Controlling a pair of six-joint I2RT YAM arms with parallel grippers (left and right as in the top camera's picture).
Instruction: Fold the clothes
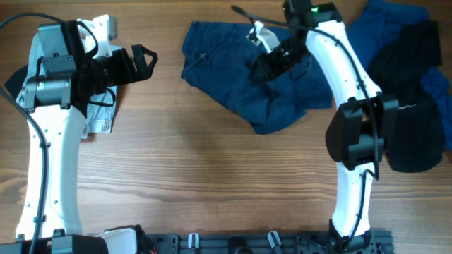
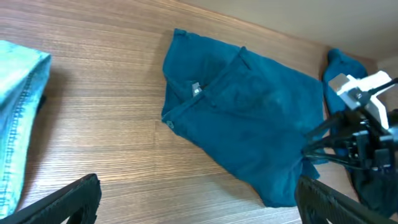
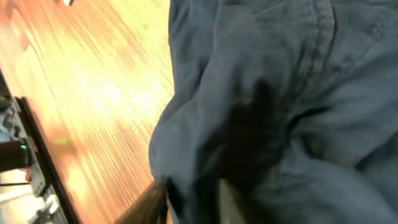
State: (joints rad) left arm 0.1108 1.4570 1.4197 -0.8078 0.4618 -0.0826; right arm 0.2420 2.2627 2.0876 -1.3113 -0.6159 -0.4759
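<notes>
Dark blue shorts (image 1: 240, 77) lie crumpled on the wooden table at the back middle. They also show in the left wrist view (image 2: 249, 112) and fill the right wrist view (image 3: 273, 93). My right gripper (image 1: 272, 62) is above the table at the shorts' middle. In the right wrist view the bunched cloth hides its fingers (image 3: 205, 199), which look shut on it. My left gripper (image 1: 143, 60) is open and empty, to the left of the shorts and apart from them. Its two fingers frame bare table in the left wrist view (image 2: 199, 208).
A folded light denim piece (image 1: 100, 118) lies under my left arm and shows in the left wrist view (image 2: 18, 124). A pile of blue clothes (image 1: 385, 25) and black clothes (image 1: 413, 134) sits at the back right. My right arm (image 2: 364, 140) shows in the left wrist view.
</notes>
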